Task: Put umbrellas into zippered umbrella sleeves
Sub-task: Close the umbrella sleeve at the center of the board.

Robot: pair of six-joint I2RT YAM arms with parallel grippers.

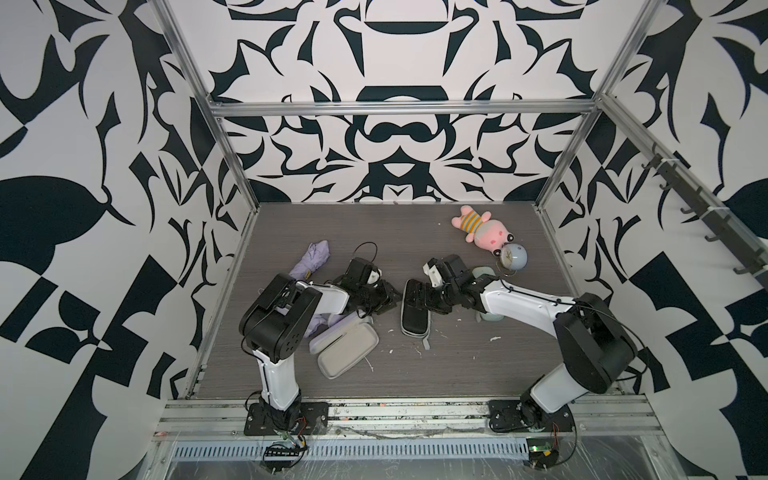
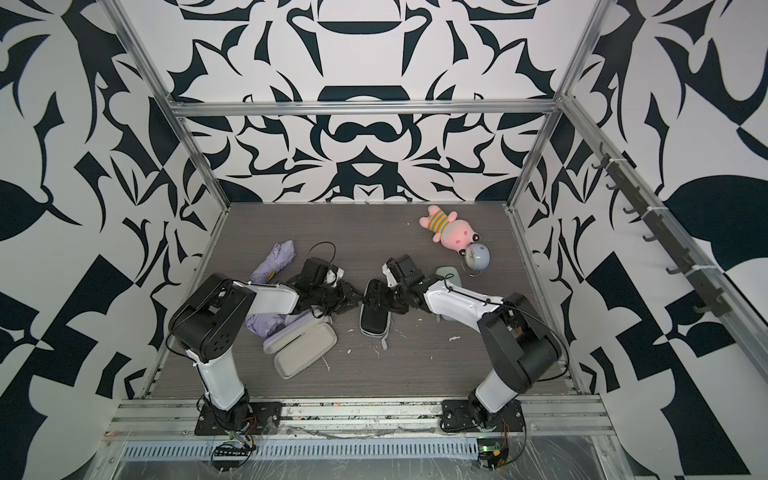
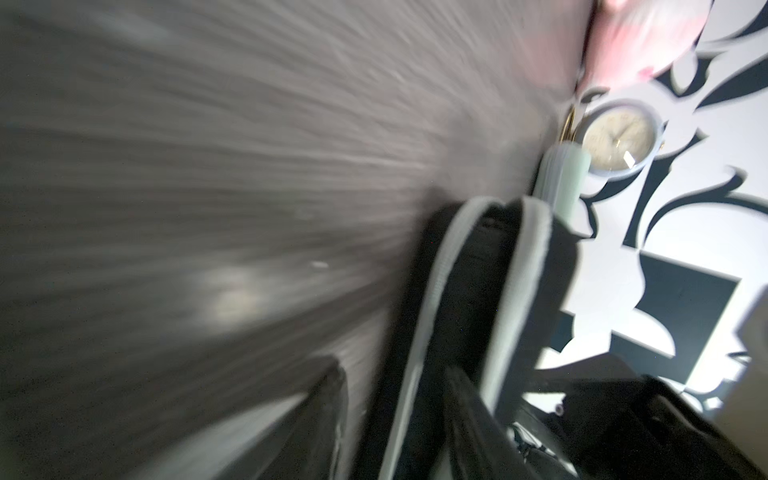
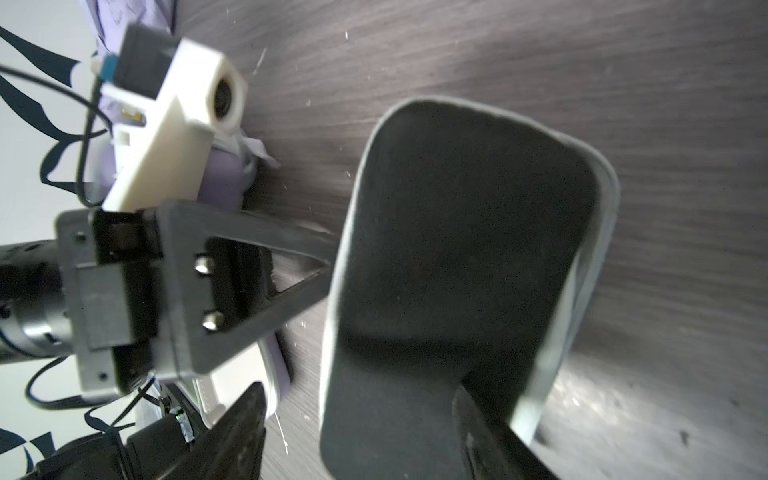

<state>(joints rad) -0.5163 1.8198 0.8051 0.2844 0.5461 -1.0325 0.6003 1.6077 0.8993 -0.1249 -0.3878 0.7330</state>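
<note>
All smeared here: my left gripper (image 3: 392,370) straddles one grey-zipped wall of the black sleeve (image 3: 478,291), fingers apart; beyond it stand the mint sleeve (image 3: 571,178), clock (image 3: 617,135) and pink plush (image 3: 640,37)

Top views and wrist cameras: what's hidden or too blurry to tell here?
- Left gripper: whether it pinches the rim of the black sleeve; the left wrist view is motion-blurred.
- Mint green sleeve: middle hidden under the right arm, both top views.
- Nearer lilac umbrella: mostly covered by the left arm, both top views.
- Clock: exact time unreadable, blurred in the left wrist view, tiny in top views.
</note>
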